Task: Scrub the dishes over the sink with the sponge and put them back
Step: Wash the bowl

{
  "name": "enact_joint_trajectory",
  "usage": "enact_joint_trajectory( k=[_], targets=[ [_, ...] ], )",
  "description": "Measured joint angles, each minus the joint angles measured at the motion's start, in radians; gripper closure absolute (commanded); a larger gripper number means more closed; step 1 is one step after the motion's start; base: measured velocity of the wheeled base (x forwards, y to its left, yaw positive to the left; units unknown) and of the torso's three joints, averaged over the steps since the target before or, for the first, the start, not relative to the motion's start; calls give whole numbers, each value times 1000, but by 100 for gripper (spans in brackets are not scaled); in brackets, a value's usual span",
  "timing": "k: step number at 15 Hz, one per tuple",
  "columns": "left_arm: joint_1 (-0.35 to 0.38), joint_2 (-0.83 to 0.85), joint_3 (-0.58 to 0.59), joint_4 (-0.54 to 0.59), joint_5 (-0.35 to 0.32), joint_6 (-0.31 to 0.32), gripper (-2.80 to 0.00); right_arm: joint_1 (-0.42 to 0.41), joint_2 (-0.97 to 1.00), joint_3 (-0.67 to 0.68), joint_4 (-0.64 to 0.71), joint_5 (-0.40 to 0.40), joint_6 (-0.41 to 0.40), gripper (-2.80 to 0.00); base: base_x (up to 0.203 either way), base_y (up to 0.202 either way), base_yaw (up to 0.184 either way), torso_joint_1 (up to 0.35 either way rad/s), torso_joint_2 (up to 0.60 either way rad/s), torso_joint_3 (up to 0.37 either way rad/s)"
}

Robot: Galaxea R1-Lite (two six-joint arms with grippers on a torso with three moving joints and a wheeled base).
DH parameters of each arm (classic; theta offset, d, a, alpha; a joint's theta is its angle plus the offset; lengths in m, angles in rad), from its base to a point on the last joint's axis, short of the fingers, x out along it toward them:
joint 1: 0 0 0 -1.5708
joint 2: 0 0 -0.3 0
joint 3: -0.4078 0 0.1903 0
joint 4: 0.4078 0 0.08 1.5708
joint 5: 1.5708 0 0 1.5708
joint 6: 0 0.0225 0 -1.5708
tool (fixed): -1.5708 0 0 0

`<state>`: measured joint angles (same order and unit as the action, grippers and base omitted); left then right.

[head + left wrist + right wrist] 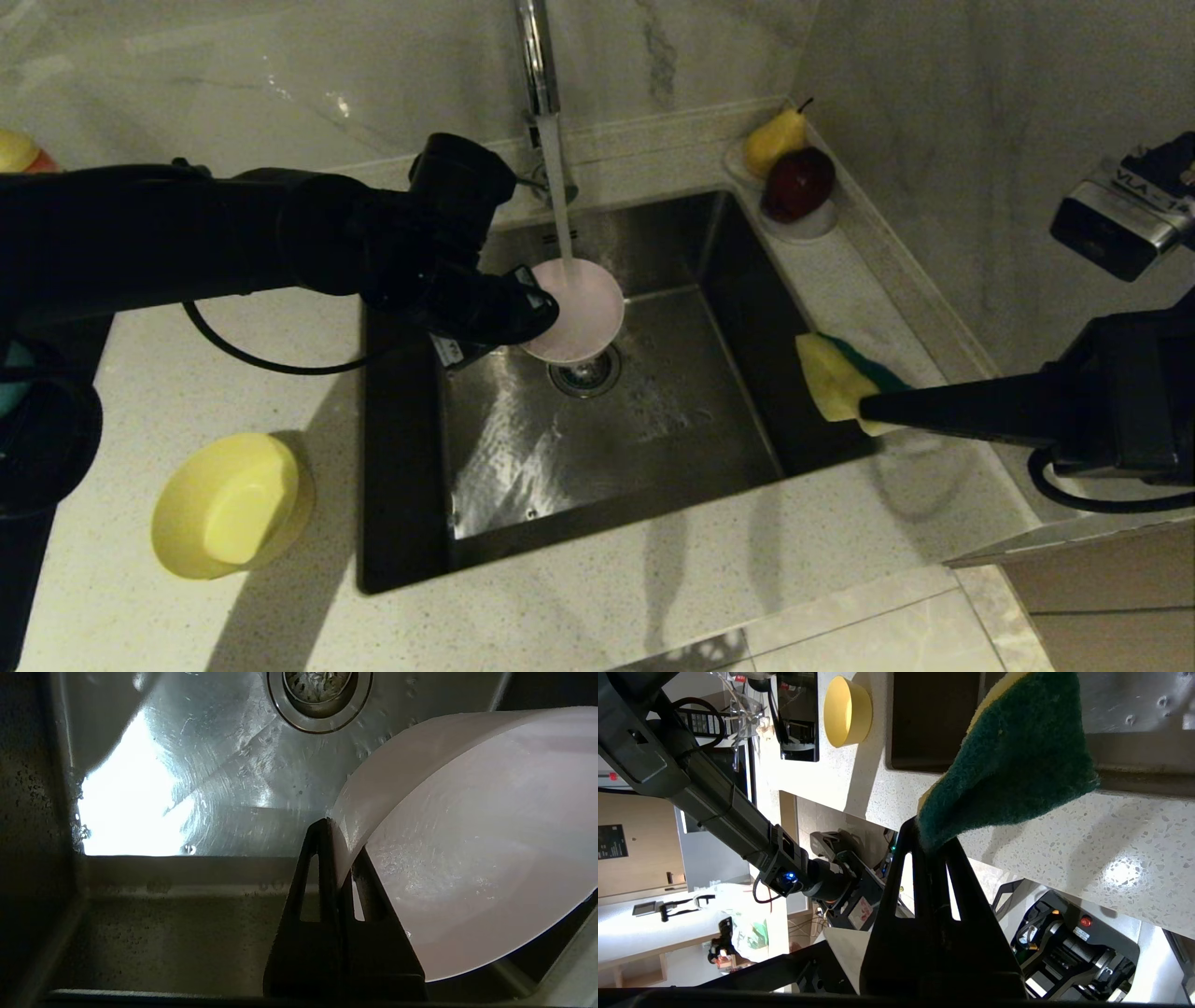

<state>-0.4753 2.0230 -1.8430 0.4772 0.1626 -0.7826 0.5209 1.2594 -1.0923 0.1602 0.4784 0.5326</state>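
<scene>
- Left gripper (343, 858): clamped on the rim of the pink bowl (581, 308), held over the sink (653, 467) under running water.
- Right gripper (931, 851): pinching the sponge (836, 373) above the sink's right edge.

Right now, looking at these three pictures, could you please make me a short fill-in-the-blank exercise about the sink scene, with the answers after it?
1. The left pincer is shut on the rim of the ____ bowl.
2. Water from the faucet falls onto that bowl above the ____.
3. The right pincer holds the ____ beside the sink.
4. The yellow bowl lies on the ____.

Missing words: pink; sink; sponge; counter
</scene>
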Motion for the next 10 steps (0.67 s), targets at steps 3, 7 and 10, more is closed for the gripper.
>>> enact_joint_trajectory(
  k=[3,7,10],
  targets=[
    [0,-3,6,2,0,-2,0,0,0,1,0,1,0,0,0,0,0,0,0,0],
    [0,-3,10,-9,1,-3,0,-1,1,3,0,1,0,0,0,0,0,0,0,0],
    [-1,-21,22,-6,1,-1,0,-1,2,4,-1,0,0,0,0,0,0,0,0,0]
  ],
)
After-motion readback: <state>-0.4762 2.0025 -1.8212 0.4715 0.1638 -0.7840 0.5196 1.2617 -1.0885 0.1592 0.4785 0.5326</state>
